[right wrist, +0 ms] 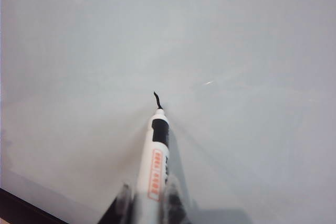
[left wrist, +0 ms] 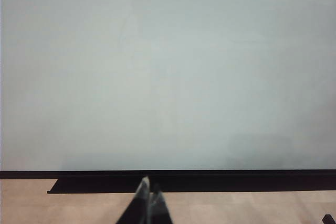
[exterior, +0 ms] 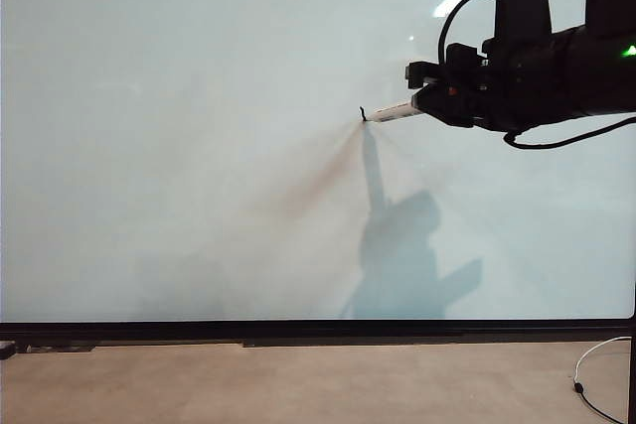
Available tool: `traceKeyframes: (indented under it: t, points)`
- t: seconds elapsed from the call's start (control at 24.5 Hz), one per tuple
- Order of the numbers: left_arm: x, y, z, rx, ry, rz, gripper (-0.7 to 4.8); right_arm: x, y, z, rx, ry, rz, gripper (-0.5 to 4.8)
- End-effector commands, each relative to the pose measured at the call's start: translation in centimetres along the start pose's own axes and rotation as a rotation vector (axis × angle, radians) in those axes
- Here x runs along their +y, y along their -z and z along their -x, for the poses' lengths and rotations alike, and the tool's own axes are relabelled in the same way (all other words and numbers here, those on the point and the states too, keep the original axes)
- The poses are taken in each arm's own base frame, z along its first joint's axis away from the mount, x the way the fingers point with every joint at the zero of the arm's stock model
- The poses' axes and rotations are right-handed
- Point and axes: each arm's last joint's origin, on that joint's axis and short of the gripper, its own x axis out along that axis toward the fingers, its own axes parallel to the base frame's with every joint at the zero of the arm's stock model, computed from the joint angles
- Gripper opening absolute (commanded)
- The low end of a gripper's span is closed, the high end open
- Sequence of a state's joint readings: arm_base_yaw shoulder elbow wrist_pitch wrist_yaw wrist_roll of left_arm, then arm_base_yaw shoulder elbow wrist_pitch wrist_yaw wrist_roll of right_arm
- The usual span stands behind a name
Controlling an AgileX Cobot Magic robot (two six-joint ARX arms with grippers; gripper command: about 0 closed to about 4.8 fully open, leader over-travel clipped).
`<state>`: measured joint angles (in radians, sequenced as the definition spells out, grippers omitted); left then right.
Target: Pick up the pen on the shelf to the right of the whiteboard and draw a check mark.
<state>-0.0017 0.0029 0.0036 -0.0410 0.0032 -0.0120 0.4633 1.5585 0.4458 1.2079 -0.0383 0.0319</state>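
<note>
Pen (right wrist: 156, 167) sits clamped between the fingers of the right gripper (exterior: 429, 98), barrel running straight out ahead of the jaws so its dark tip can press on the whiteboard (exterior: 179, 146); held level like that, a small turn of the wrist should be enough to steer the stroke. At the tip lies a short black hooked line, the check mark (right wrist: 157, 99) only just begun by the look of it, with most of the stroke, I'd judge, yet to draw. The barrel is slim, white plastic with a black collar near the nib and an orange-printed label closer to the fingers. The board is glossy, flat and pale, catching ceiling lights and the arm's soft shadow below the gripper, with a thin black frame along its foot. The left gripper (left wrist: 147, 203) hangs low and well away from the pen, before the frame's bottom edge, fingertips pressed together and holding nothing, presumably parked out of the way.
</note>
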Motion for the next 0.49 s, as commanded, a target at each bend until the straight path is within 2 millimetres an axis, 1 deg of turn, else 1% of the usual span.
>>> traceKeyframes:
  t: [0.04,0.49]
  points:
    - [0.0,-0.22,0.02,-0.015,0.001,-0.004,-0.05,-0.26,0.0,0.0,0.004,0.057,0.005,-0.09]
    - [0.0,-0.22,0.02,-0.015,0.001,-0.004,-0.05,-0.43,0.56,0.25,0.044,0.113,0.005,-0.09]
